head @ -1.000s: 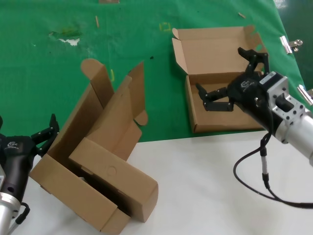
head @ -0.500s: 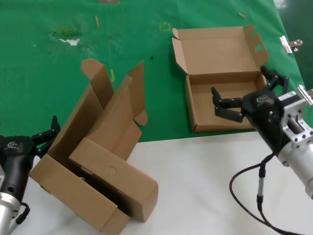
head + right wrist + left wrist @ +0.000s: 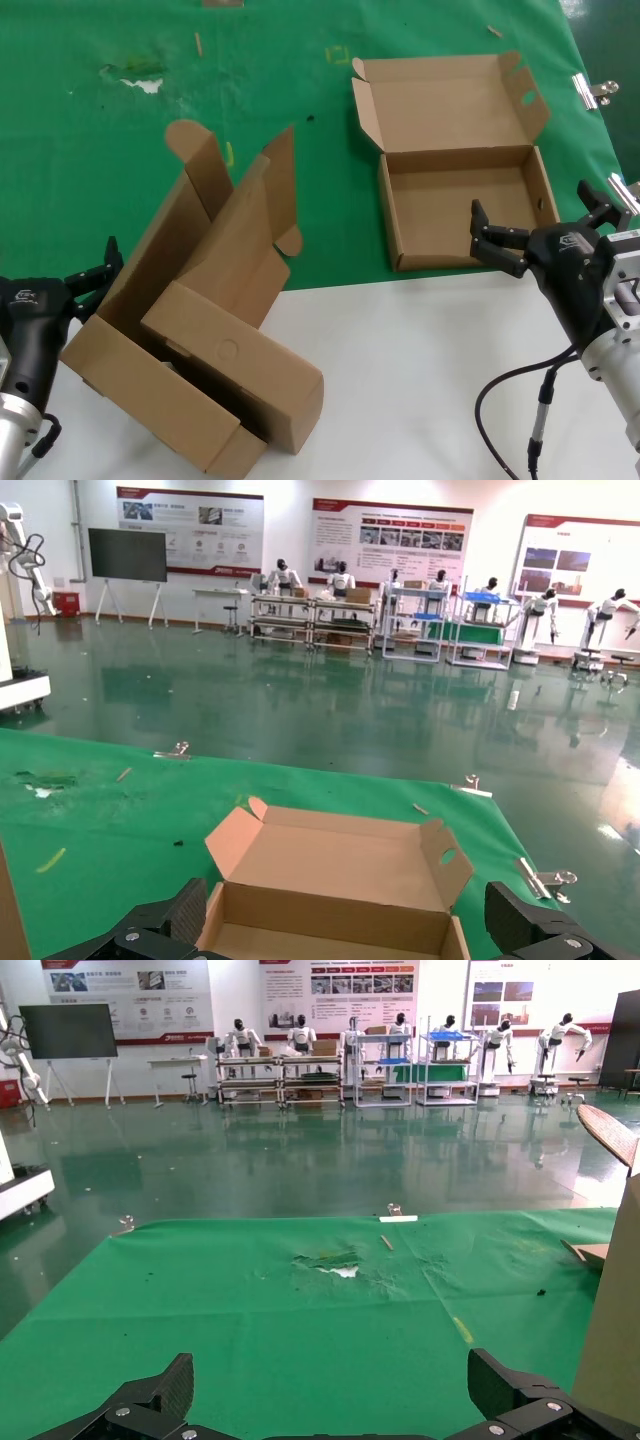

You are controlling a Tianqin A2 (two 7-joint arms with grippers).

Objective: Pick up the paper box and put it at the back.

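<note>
near edge of the paper box and both arms' bodies, cut off by frame edges

Paper box on the back

- Paper box: plain brown cardboard.
- The back: green fabric, whitish torn patch.
- Tabletop: white.
- Right gripper fingers: black.

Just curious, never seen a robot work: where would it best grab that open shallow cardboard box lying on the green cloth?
Probably the paper box by its thin near wall, from above: one finger inside the empty tray, one outside. The open right gripper hangs just beside it.
</note>
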